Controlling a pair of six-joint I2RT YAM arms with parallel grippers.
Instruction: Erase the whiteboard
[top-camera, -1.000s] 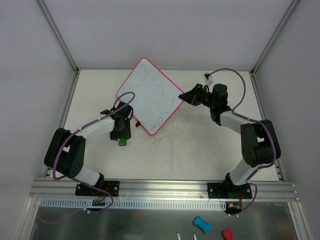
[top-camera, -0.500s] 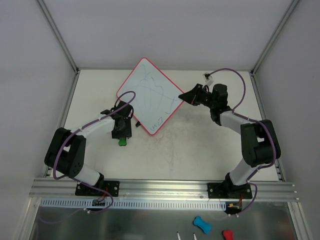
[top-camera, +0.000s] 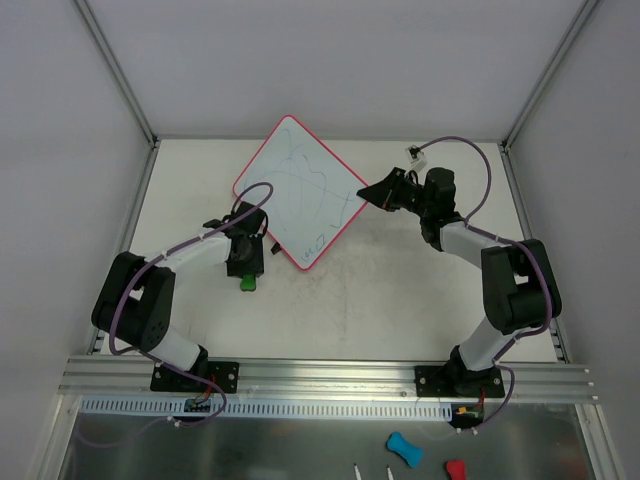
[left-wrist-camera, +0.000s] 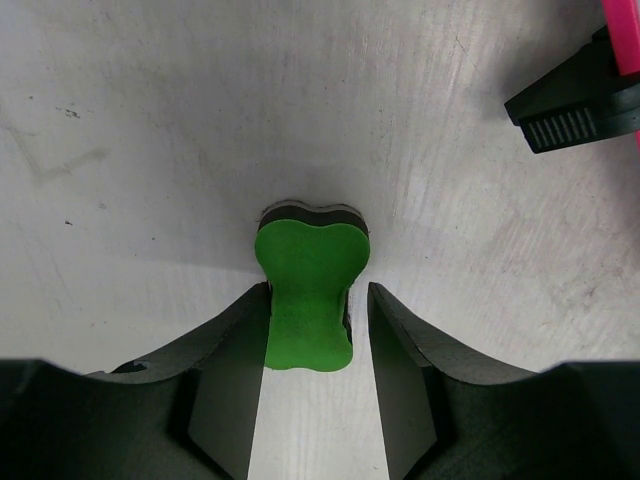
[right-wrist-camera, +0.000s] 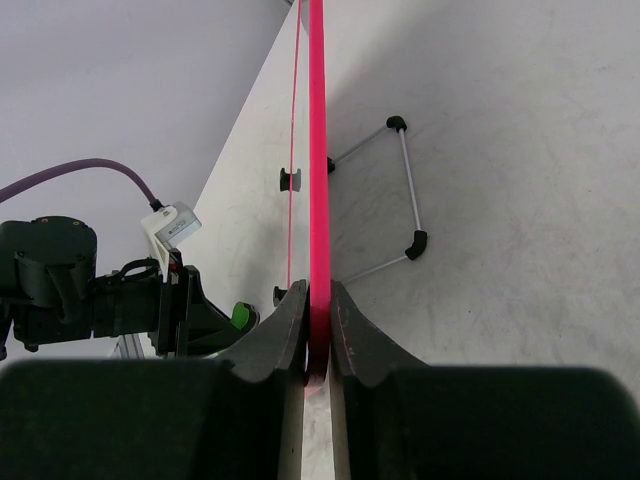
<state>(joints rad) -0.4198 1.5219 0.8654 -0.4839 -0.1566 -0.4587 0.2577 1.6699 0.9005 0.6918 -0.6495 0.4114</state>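
The whiteboard (top-camera: 300, 190) is a white square with a pink rim and faint marker lines, standing tilted on one corner at the table's far middle. My right gripper (top-camera: 368, 193) is shut on its right corner; in the right wrist view the pink rim (right-wrist-camera: 318, 150) runs edge-on between the fingers of that gripper (right-wrist-camera: 318, 290). A green bone-shaped eraser (top-camera: 246, 283) lies on the table below the board's lower left edge. My left gripper (top-camera: 245, 272) is over it. In the left wrist view the eraser (left-wrist-camera: 310, 260) sits between the open jaws of this gripper (left-wrist-camera: 318, 292), touching the left finger, with a gap at the right.
A black clip (left-wrist-camera: 575, 100) on the board's edge is close to the left gripper. A wire stand (right-wrist-camera: 405, 190) sticks out behind the board. A blue eraser (top-camera: 403, 447) and a red one (top-camera: 455, 468) lie below the front rail. Frame posts stand at the table's back corners.
My left gripper has shifted slightly to the right and toward the board. The right gripper and the whiteboard have not moved.
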